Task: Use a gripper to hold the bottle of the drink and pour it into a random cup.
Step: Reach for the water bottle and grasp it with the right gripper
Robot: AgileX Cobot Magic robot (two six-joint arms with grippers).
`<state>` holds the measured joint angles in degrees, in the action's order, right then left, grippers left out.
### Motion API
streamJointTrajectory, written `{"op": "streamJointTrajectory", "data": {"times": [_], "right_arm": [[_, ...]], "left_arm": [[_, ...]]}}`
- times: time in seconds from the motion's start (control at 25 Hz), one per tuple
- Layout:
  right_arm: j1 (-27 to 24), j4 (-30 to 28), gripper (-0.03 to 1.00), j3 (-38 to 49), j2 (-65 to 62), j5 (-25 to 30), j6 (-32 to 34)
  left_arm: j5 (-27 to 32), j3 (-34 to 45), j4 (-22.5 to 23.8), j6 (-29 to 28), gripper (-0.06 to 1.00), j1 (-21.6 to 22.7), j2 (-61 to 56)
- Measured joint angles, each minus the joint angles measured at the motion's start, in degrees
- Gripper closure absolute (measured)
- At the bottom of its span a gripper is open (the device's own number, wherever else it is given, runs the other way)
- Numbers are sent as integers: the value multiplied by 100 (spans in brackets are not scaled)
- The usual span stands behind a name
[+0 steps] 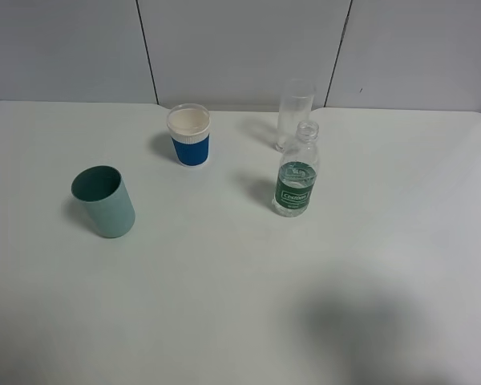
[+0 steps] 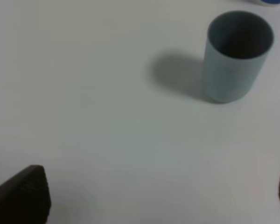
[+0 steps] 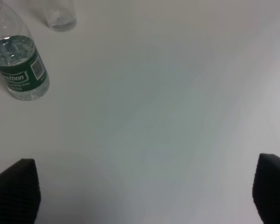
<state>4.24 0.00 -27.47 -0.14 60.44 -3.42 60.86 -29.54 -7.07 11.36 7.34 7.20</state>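
The bottle of the drink stands upright right of the table's middle, clear with a dark green label and no cap; the right wrist view shows it as well. Just behind it stands the cup, a tall clear tumbler, whose base shows in the right wrist view. The exterior view shows neither arm. My right gripper is open, its two black fingertips wide apart over bare table, well short of the bottle. My left gripper is open too, with nothing between its fingers.
A blue-and-white paper cup stands at the back, left of the tumbler. A teal plastic cup stands on the left, also in the left wrist view. The white table meets a pale panelled wall behind.
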Motion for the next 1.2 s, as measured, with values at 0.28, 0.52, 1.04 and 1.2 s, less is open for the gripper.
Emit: {"op": "streamJointTrajectory", "data": {"times": [0.28,0.52,1.04,1.2], "right_arm": [[0,0,7,0,0,0,0],[0,0,7,0,0,0,0],[0,0,7,0,0,0,0],[0,0,7,0,0,0,0]], "left_arm": [[0,0,0,0,-5,0,0],[0,0,0,0,-5,0,0],[0,0,0,0,-5,0,0],[0,0,0,0,-5,0,0]]}}
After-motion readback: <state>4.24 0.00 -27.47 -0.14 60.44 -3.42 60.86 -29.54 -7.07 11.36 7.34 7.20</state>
